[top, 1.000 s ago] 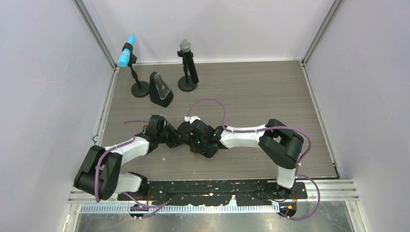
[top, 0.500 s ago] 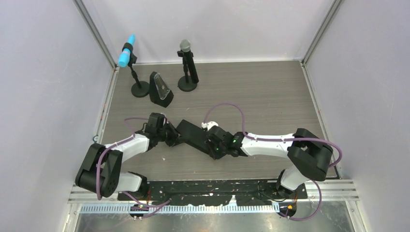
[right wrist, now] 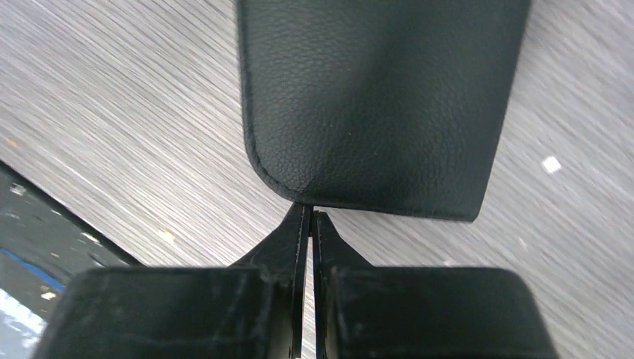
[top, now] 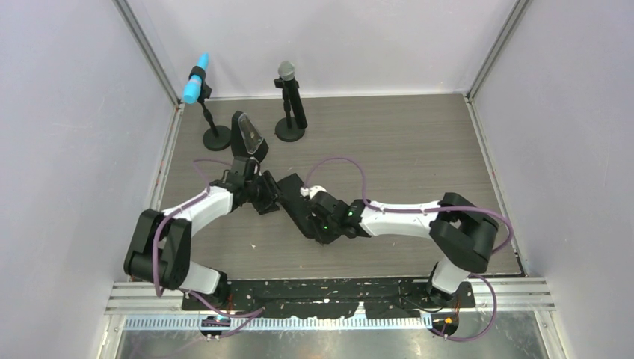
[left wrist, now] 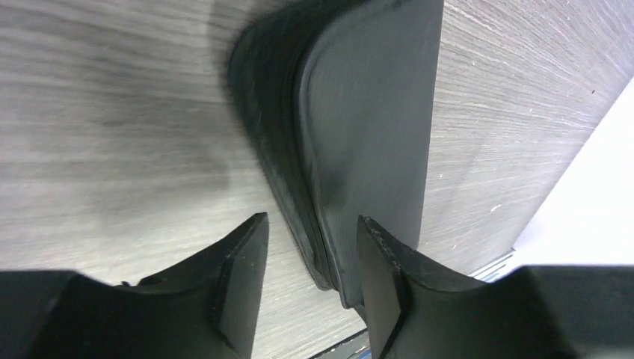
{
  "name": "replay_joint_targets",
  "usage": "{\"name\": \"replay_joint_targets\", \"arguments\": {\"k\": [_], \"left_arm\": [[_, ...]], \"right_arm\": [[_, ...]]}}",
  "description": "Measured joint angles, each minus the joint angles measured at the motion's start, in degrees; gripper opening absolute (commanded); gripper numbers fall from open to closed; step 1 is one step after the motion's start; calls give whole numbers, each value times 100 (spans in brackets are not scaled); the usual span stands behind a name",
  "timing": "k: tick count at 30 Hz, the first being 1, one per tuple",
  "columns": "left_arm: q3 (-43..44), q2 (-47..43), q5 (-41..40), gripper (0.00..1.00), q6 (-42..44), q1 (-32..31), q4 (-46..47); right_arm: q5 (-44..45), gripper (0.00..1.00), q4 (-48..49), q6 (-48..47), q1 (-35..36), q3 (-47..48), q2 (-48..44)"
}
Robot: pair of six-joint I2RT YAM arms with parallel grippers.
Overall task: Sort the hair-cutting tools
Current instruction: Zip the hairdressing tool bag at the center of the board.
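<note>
Top external view shows a flat black leather pouch [top: 297, 203] lying on the grey wood-grain bench [top: 404, 149], between both claws. The left claw [left wrist: 306, 250] is spread astride one pouch edge; the right claw [right wrist: 308, 224] is pressed together at the opposite corner, pinching the pouch's edge. No hair-cutting tools show outside the pouch, so how far the sorting stands cannot be told.

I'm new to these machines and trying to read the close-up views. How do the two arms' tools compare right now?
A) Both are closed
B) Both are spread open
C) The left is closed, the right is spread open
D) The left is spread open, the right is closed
D: the left tool shows a clear gap between its fingers beside the black leather pouch, while the right tool has its fingers pressed together.
</note>
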Motion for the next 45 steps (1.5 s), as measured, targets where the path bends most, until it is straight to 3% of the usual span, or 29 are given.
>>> {"name": "replay_joint_targets", "arguments": {"k": [8,15,22,32,40,43,45], "left_arm": [[-442,-1443,-278,52,59,15,-393],[-1058,-1436,-94,46,-144,-96,-363],[-1126,-1167,-22,1,-313,-236,-138],[-1058,-1185,-15,0,-210,-258,-170],[-892,-1128,330,0,-11,-448,-44],[-839,-1073,321,0,48,-573,-46],[-791,-997,284,0,87,-721,-61]], "right_arm": [[-356,5,647,210,216,1128,951],[-590,5,1001,385,245,1290,1294],[-651,5,1010,466,245,1290,1379],[-166,5,446,22,188,931,931],[-280,6,420,-129,-728,59,39],[-435,15,455,-133,-813,26,33],[-474,31,452,-136,-815,-79,-28]]}}
